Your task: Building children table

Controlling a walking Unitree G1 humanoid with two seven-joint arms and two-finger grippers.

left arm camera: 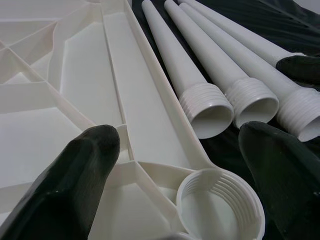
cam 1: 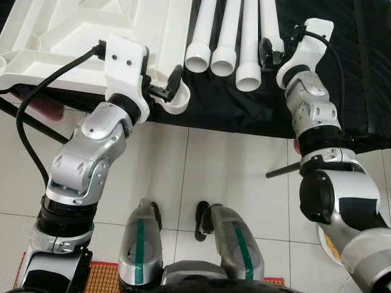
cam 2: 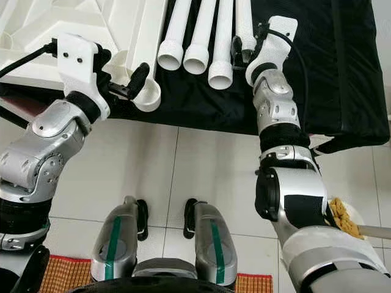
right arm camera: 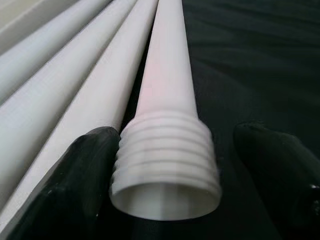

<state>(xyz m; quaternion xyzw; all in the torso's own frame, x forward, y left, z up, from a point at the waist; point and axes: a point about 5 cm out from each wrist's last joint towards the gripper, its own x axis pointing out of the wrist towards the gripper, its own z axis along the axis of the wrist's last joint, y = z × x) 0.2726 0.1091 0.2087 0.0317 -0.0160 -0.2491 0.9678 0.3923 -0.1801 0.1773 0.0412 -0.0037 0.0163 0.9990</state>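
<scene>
Four stiff, light legs [cam 1: 223,36]; right gripper [right arm camera: 167,165] open astride one threaded end (smooth, likely slippery).

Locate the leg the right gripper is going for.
Rightmost of the four white legs on the black cloth, right of the tabletop; the right gripper straddles its threaded end, fingers open.

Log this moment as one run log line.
stage: leg pickup | left gripper: open at tabletop corner socket | right gripper: open around rightmost leg threaded end | surface: black cloth
</scene>
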